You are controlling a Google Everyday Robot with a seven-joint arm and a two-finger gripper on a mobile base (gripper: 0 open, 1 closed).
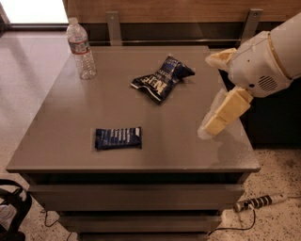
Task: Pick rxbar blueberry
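Near the front left of the grey counter [56, 141], the rxbar blueberry [118, 138] is seen lying flat. Its long side is set roughly parallel to the front edge, and rows of white lettering are shown on its dark-blue wrapper. It is kept well apart from everything else on the counter.

Toward the back, slightly right of the middle, a larger crumpled dark-blue snack bag [162, 79] with big white letters is laid at a slant. At the back left corner a clear water bottle [81, 49] with a white cap is stood upright.

The claw [208, 94] is held over the right side of the counter, to the right of the snack bag and well apart from the bar. Its two cream-coloured fingers [225, 110] are spread wide: one is seen near the back right of the counter, level with the snack bag, and the other is angled down and forward to the left. The lower tip is not touching the surface. The claw is carried by a rounded white arm housing [268, 61] that enters from the right edge of the view.

Behind the counter a wooden panel [178, 9] with two metal brackets [113, 27] is seen. On the speckled floor [282, 179] at the lower right a power strip [258, 202] with a cord is laid, and at the lower left part of a black object [11, 207] is seen.
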